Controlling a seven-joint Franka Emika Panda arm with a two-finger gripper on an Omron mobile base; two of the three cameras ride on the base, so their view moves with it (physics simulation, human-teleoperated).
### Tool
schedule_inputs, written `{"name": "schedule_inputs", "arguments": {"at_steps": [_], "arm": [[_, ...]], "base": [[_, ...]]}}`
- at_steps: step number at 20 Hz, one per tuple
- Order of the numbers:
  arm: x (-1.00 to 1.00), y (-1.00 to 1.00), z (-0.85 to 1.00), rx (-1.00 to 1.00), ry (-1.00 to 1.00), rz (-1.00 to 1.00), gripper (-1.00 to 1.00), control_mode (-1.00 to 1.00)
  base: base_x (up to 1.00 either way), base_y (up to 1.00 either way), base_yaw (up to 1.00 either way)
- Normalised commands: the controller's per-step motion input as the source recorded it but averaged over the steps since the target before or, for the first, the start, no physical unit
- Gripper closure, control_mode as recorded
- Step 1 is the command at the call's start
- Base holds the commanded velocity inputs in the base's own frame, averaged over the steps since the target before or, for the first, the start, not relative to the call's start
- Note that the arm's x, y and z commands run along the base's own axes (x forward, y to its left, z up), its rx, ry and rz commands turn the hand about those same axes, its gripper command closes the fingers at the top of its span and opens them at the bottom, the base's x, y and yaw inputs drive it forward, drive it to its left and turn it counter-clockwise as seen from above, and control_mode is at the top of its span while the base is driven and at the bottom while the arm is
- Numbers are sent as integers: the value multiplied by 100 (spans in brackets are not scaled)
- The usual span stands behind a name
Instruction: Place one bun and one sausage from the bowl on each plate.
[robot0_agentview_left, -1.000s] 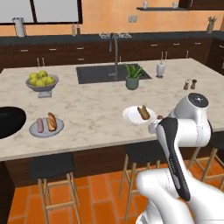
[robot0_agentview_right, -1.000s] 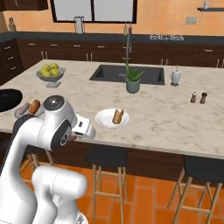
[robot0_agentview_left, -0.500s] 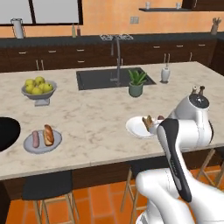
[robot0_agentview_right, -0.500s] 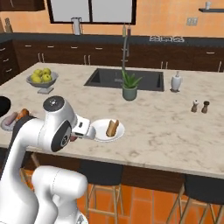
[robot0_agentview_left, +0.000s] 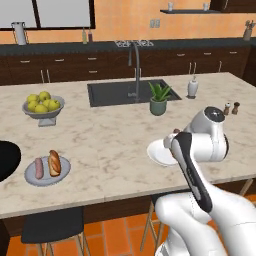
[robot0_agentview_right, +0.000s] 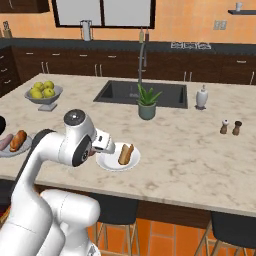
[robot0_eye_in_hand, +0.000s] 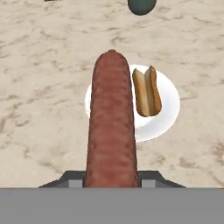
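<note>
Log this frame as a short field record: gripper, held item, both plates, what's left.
gripper: gripper shut on sausage, above the white plate
white plate: white plate on the near counter edge, holds one bun, no sausage yet
grey plate: grey plate holds a bun and a second sausage side by side
black bowl: black bowl beside the grey plate, cut off by the frame edge, contents not visible
remaining: set the held sausage on the white plate beside its bun
</note>
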Motion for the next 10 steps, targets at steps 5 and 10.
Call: {"name": "schedule_inputs", "arguments": {"at_steps": [5, 10], "arm": [[79, 4, -72, 0, 7, 3, 100, -100], [69, 15, -63, -3, 7, 0, 100, -100]], "base": [[0, 0, 0], [0, 0, 0]]}}
